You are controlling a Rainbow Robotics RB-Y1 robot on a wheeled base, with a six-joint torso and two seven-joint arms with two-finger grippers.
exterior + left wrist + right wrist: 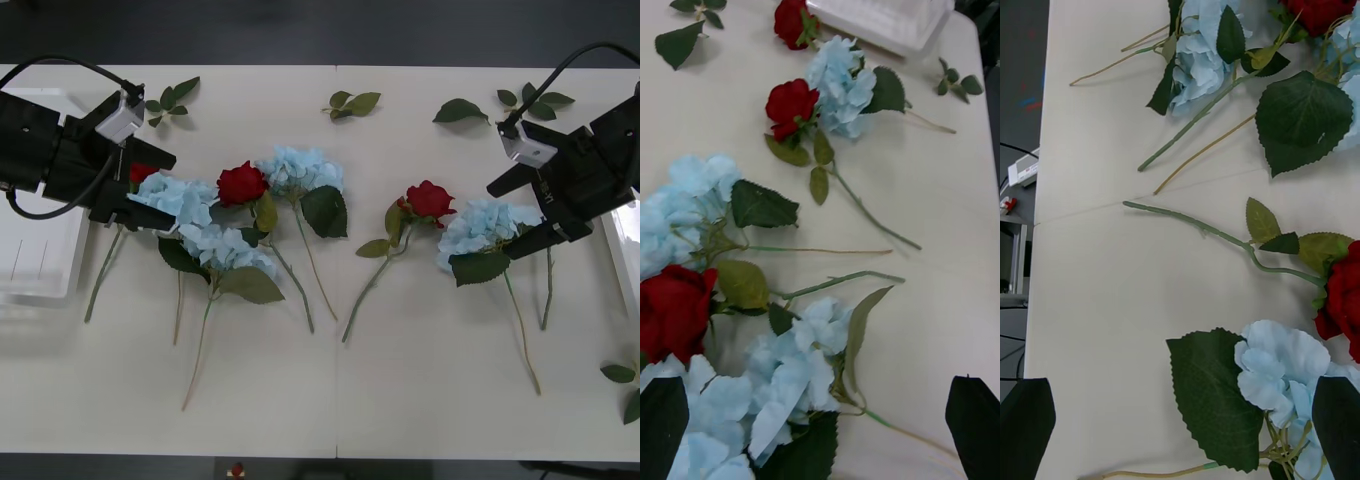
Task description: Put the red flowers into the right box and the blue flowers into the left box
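White and seamed down its middle, your surface (420,390) carries every flower loose, none of them in either box. Take the middle red rose (241,184) as your landmark. Just to its left lie two blue hydrangea heads (178,197), one below your left claw (140,205), the other (225,248) a little nearer you with its stem running toward the near edge. Touching the landmark rose on its right is a third blue head (298,170) with a big dark leaf. A second red rose (141,172) peeks out to the left of the landmark, partly hidden behind the left claw. Well to the right of the landmark lies a third red rose (430,199), and just beyond it the fourth blue head (480,226), which your right claw (535,215) hangs above. In the left wrist view a further red rose (794,21) lies just beside the glossy white right box (884,22). The translucent left box (35,270) sits far left of the landmark, at the surface's edge under the left arm. Both claws are spread: in the left wrist view the fingertips (661,427) stand wide apart over blue petals, and in the right wrist view the fingertips (1024,427) stand wide apart over the fourth blue head's leaf, gripping nothing. Loose leaf sprigs (350,102) lie beyond the landmark along the far edge.
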